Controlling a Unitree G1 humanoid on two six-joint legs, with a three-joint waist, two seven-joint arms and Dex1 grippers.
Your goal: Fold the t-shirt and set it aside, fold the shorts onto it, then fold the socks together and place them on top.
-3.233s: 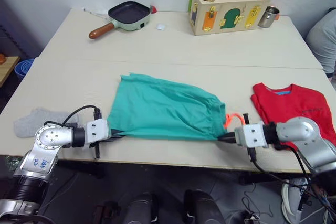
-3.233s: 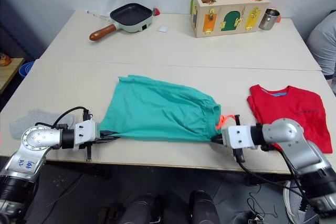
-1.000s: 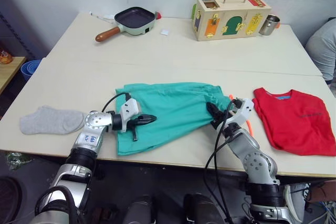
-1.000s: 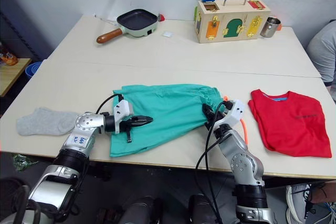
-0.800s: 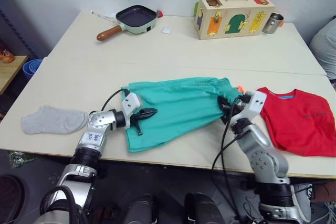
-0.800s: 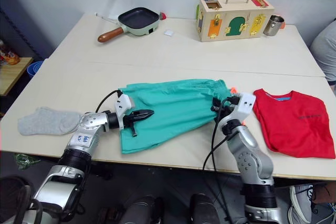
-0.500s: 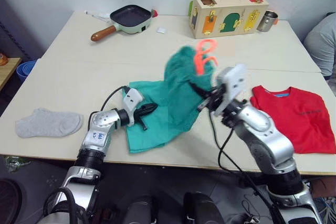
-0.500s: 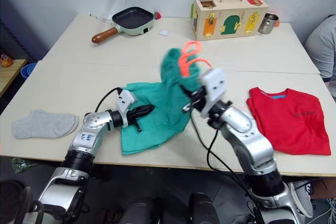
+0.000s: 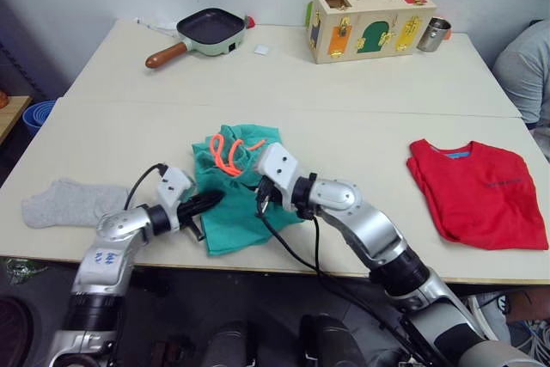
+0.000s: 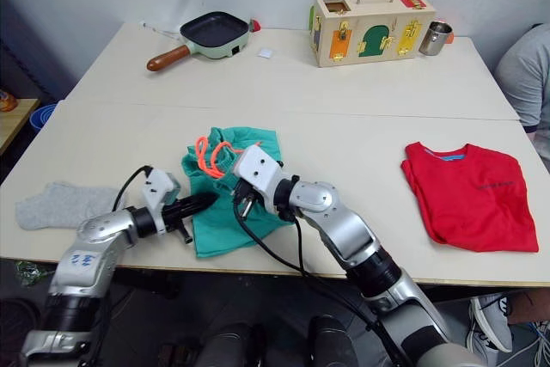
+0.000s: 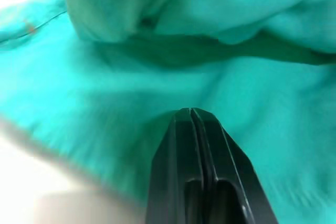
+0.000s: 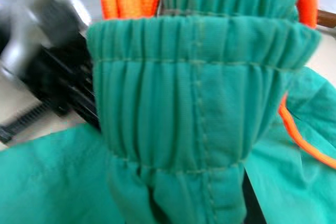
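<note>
Shorts lie bunched at centre frame on the table, waistband clamped in the right tool, left tool shut and empty over the cloth beside it, shirt well apart at far right.

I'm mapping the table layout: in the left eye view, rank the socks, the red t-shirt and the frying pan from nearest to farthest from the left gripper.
1. The socks, just to the left gripper's left at the table's near edge.
2. The frying pan, at the far left of the table.
3. The t-shirt, far over on the right side.
</note>
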